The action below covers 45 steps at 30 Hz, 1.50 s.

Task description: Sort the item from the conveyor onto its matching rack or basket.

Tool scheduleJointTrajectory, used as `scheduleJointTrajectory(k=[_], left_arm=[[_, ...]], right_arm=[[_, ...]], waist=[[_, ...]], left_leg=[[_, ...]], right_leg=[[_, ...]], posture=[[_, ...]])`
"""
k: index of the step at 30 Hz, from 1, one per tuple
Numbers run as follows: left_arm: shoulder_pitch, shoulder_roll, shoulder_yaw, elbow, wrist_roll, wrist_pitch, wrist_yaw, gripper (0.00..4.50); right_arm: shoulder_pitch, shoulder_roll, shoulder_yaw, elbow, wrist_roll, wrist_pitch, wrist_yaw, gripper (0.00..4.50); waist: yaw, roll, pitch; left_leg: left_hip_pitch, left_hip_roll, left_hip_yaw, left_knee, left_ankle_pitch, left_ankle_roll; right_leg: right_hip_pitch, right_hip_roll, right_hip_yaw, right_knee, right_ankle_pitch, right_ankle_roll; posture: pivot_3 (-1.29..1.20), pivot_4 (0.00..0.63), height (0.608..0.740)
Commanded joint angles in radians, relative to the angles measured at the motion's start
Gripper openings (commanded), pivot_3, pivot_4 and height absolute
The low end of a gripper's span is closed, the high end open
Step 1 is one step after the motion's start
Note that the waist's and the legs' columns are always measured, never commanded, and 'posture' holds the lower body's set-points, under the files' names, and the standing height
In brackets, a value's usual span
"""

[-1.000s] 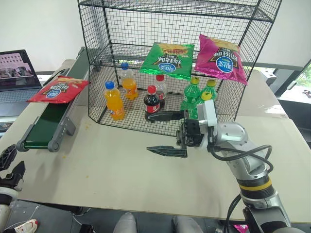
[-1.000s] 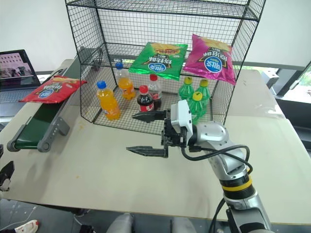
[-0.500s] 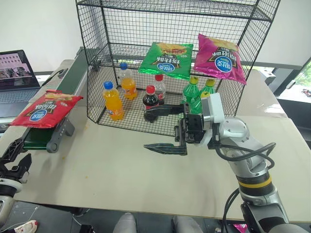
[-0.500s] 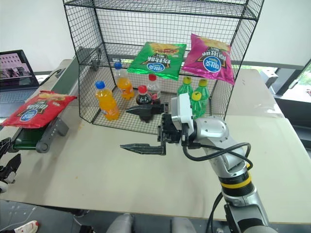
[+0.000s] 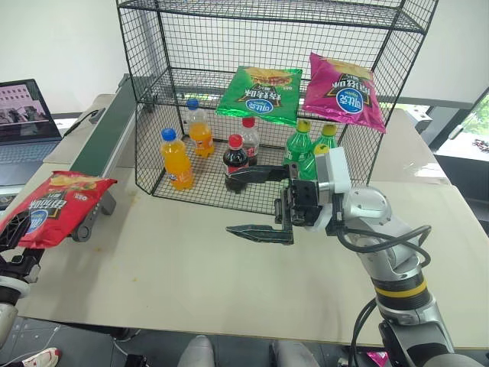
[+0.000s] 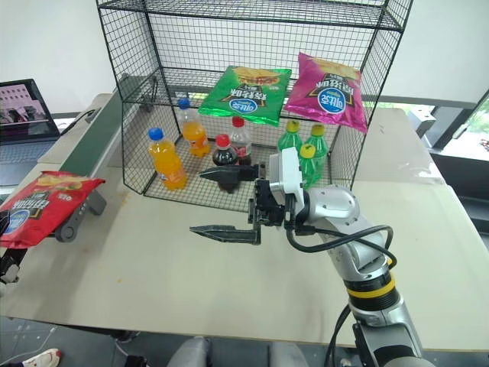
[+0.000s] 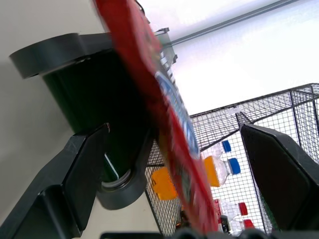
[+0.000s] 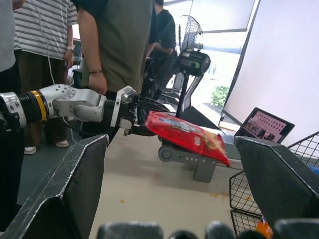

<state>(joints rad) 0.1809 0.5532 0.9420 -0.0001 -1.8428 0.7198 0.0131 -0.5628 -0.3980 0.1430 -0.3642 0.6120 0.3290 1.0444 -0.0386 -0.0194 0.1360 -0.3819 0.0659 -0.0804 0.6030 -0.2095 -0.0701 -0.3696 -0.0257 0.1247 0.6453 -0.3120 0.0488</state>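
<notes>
Two grippers are seen here, and both are spread wide with nothing clamped. The red chip bag (image 5: pixel 47 210) is hanging tilted off the near end of the conveyor (image 5: pixel 103 145), its lower edge dropped down past the end roller toward the left gripper (image 8: pixel 130 115). In the left wrist view the bag (image 7: pixel 164 114) is seen edge-on, slanting between the two open fingers (image 7: pixel 75 174); whether a finger is actually touched by it can't be told. In the right wrist view the bag's low corner is right at the left gripper's fingertips, with the other end resting above the conveyor's roller end.

The right gripper (image 5: pixel 248 202) is held out level over the table (image 5: pixel 191 267), just in front of the black wire rack (image 5: pixel 267 76), pointing toward the conveyor side, with its jaws far apart.

On the rack's middle shelf a green chip bag (image 5: pixel 260 93) and a magenta chip bag (image 5: pixel 344 92) are laid side by side. Orange, cola and green bottles are stood on the bottom shelf. A laptop (image 5: pixel 27 111) is open beyond the conveyor. People are standing in the background of the right wrist view.
</notes>
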Motion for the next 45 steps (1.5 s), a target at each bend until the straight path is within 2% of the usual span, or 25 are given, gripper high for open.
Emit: scheduleJointTrajectory(k=[1,2,10,14,18,21,26,30,35,38,42,45], left_arm=[[-0.011,0.017,0.021,-0.001,0.041,-0.031,-0.016,3.94],[-0.014,0.017,0.020,0.001,0.048,-0.030,-0.024,3.74],[-0.018,0.018,0.010,-0.010,0.063,-0.018,-0.027,0.05],[-0.028,0.027,0.001,-0.073,0.035,-0.007,-0.008,0.05],[-0.066,0.105,-0.032,-0.237,-0.079,0.026,0.025,0.05],[-0.173,0.137,-0.088,-0.331,-0.127,0.049,0.048,0.05],[-0.467,0.106,-0.272,-0.405,-0.129,0.055,0.102,0.05],[-0.767,0.029,-0.413,-0.308,-0.129,0.079,0.138,0.05],[-0.986,-0.043,-0.487,-0.126,-0.129,0.083,0.125,0.05],[-1.011,-0.093,-0.515,-0.012,-0.110,0.049,0.108,0.05],[-0.935,-0.123,-0.532,0.139,-0.015,0.076,0.038,0.05],[-0.934,-0.135,-0.515,0.220,0.017,0.062,0.040,0.05]], right_arm=[[-0.003,0.007,-0.014,-0.027,0.015,-0.014,-0.006,4.50],[-0.005,0.007,-0.015,-0.028,0.015,-0.013,-0.008,4.50],[-0.010,0.007,-0.016,-0.033,0.009,-0.006,-0.030,4.50],[-0.004,0.004,-0.025,-0.041,0.005,-0.001,-0.058,4.50],[0.010,0.000,-0.054,-0.065,-0.007,0.003,-0.134,4.50],[0.023,-0.009,-0.074,-0.084,-0.036,-0.008,-0.190,4.50],[0.053,-0.004,-0.099,-0.135,-0.074,0.000,-0.302,4.50],[0.073,0.004,-0.109,-0.181,-0.095,0.014,-0.387,4.50],[0.103,-0.001,-0.114,-0.221,-0.114,0.019,-0.444,4.50],[0.125,-0.005,-0.119,-0.257,-0.123,0.029,-0.478,4.50],[0.152,-0.013,-0.132,-0.290,-0.130,0.043,-0.515,4.50],[0.163,-0.019,-0.138,-0.306,-0.130,0.049,-0.530,4.50]], waist=[[0.000,0.000,0.000],[0.000,0.000,0.000],[0.000,0.000,0.000],[0.000,0.000,0.000],[0.007,-0.003,0.001],[0.019,-0.003,0.001],[0.026,-0.001,0.002],[0.023,-0.001,0.002],[0.018,-0.001,0.001],[0.021,0.000,0.001],[0.018,0.000,0.001],[0.021,0.000,0.001]], left_leg=[[0.000,0.000,0.000,0.000,0.000,0.000],[0.000,0.000,0.000,-0.001,0.000,0.000],[0.000,0.000,0.000,-0.002,0.000,0.000],[0.000,0.000,0.000,-0.003,0.000,-0.001],[0.000,0.000,0.000,-0.003,0.001,-0.001],[-0.001,0.000,0.000,-0.003,0.001,-0.002],[-0.001,-0.001,0.000,-0.004,0.001,-0.002],[-0.002,-0.001,0.000,-0.004,0.001,-0.002],[-0.001,-0.001,0.000,-0.004,0.001,-0.002],[-0.001,-0.001,0.000,-0.004,0.001,-0.001],[0.000,-0.001,0.000,-0.004,0.002,-0.002],[-0.001,-0.001,0.000,-0.004,0.002,-0.002]], right_leg=[[0.000,0.000,0.000,0.000,0.000,0.000],[0.000,0.000,0.000,0.000,0.000,0.000],[0.000,0.000,0.000,-0.001,0.000,0.000],[-0.001,0.000,0.000,-0.002,0.000,0.000],[-0.001,0.000,0.000,-0.002,0.000,0.000],[-0.001,0.000,-0.001,-0.002,0.000,0.000],[-0.001,-0.001,0.000,-0.003,0.000,0.000],[-0.001,0.000,-0.001,-0.004,0.000,0.000],[-0.001,0.000,0.000,-0.003,0.000,0.000],[-0.001,0.000,0.000,-0.003,0.000,0.000],[-0.001,0.000,0.000,-0.003,0.000,0.000],[-0.001,0.000,0.000,-0.003,0.000,0.000]], posture=[[0.00,0.150,0.740],[0.00,0.150,0.740],[0.00,0.150,0.740],[0.00,0.150,0.740],[0.00,0.150,0.740],[0.00,0.150,0.740],[0.00,0.150,0.740],[0.00,0.150,0.740],[0.00,0.150,0.740],[0.00,0.150,0.740],[0.00,0.150,0.740],[0.00,0.150,0.740]])
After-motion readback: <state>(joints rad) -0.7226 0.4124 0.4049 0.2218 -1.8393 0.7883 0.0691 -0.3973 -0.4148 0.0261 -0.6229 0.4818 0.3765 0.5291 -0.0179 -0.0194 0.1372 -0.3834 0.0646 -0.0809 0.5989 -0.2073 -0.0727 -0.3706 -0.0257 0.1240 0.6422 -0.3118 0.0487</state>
